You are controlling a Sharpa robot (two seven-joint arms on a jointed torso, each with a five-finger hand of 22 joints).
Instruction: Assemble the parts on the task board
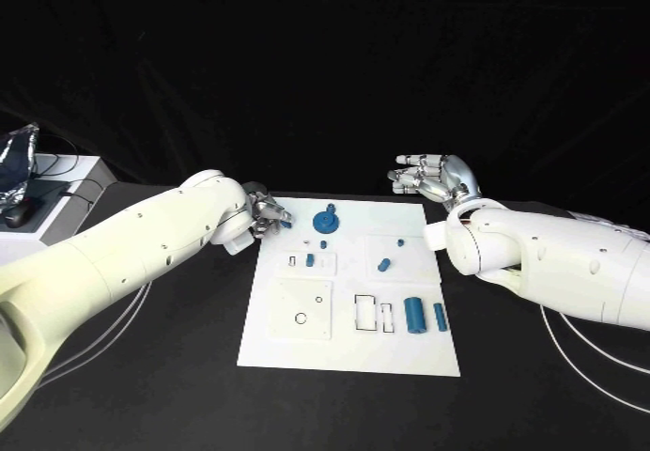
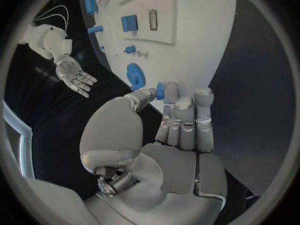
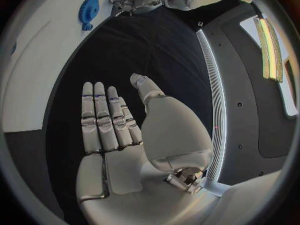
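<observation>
Task looks early to mid, most work still open as far as I can judge. Left hand (image 1: 264,212) sits at the far left corner of the task board (image 1: 271,348), fingers curled together, and pinches a small blue part (image 2: 160,90) between thumb and fingertips; in the left wrist view that part shows right at the fingertips, over the board's edge, so this piece is picked but not yet placed. Just beyond those fingers, toward the board's middle, lies the blue gear (image 1: 327,222), flat on the board; cannot tell if it is seated on a peg or only resting. Further from the left hand, toward the robot, small blue pieces (image 1: 310,259) sit at the middle plates, some may already be in their holes, too small to be sure. The blue cylinder (image 1: 413,316) and a slim blue bar (image 1: 441,316) lie loose beside an empty rectangular slot (image 1: 367,313), nearer the right arm's side, so those look undone. Right hand (image 1: 431,177) is off the board over the black desk (image 1: 162,376), palm open, fingers straight and spread a little, holding nothing, well apart from every part.
</observation>
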